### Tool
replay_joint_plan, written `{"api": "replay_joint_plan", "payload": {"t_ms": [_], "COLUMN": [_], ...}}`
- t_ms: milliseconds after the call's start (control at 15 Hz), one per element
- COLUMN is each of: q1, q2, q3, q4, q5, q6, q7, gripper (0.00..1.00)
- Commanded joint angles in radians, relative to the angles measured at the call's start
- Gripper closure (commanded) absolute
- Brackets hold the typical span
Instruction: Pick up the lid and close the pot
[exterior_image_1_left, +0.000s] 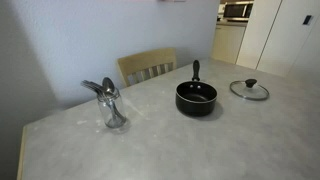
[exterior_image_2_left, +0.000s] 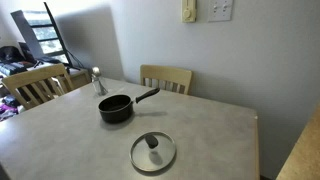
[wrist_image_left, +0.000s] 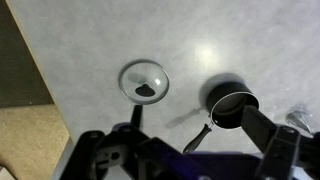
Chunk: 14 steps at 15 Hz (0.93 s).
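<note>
One lid lies flat on the counter, knob up, apart from the pot. Pot is uncovered with its dark interior showing, handle pointing toward a chair. Glass near a counter edge holds metal utensils. Bare counter between lid and pot. End effector is above both in wrist view, fingers spread apart.
</note>
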Motion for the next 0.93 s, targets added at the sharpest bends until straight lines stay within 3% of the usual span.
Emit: {"api": "replay_joint_plan", "payload": {"t_ms": [0,467,867], "q1": [-0.007,0.015,0.108], "q2": [0.003,0.037,0.128], "q3": [0.006,-0.016,-0.089], "q4": [0.003,0.010,0.041], "q5": [0.006,0.022,0.005], "q6": [-0.002,-0.021,-0.039], "q7": [-0.005,-0.038,-0.312], "gripper": [0.00,0.00,0.00]}}
